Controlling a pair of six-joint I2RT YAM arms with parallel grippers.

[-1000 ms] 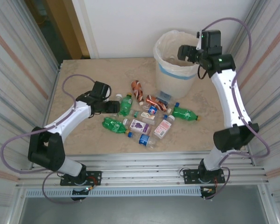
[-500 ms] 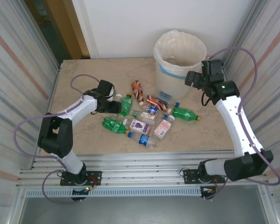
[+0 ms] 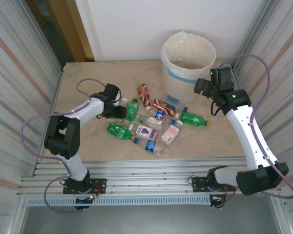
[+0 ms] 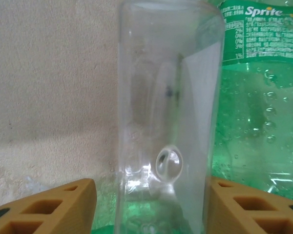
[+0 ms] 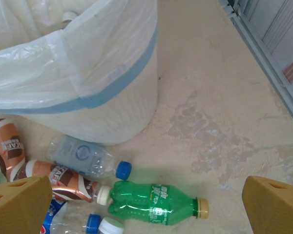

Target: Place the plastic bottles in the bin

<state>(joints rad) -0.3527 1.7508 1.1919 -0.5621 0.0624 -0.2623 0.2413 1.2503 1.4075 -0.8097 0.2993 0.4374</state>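
Plastic bottles (image 3: 151,124) lay scattered on the table (image 3: 88,83) before the bin (image 3: 185,84). Left gripper (image 3: 120,111) straddled a clear bottle (image 4: 166,122), jaws narrow, one finger not touching. Right gripper (image 3: 198,87) hung beside the bin, jaws spread wide.

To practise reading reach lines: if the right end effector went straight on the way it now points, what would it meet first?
Probably the side of the bin, ahead of the open right end effector in its wrist view; depth is uncertain.
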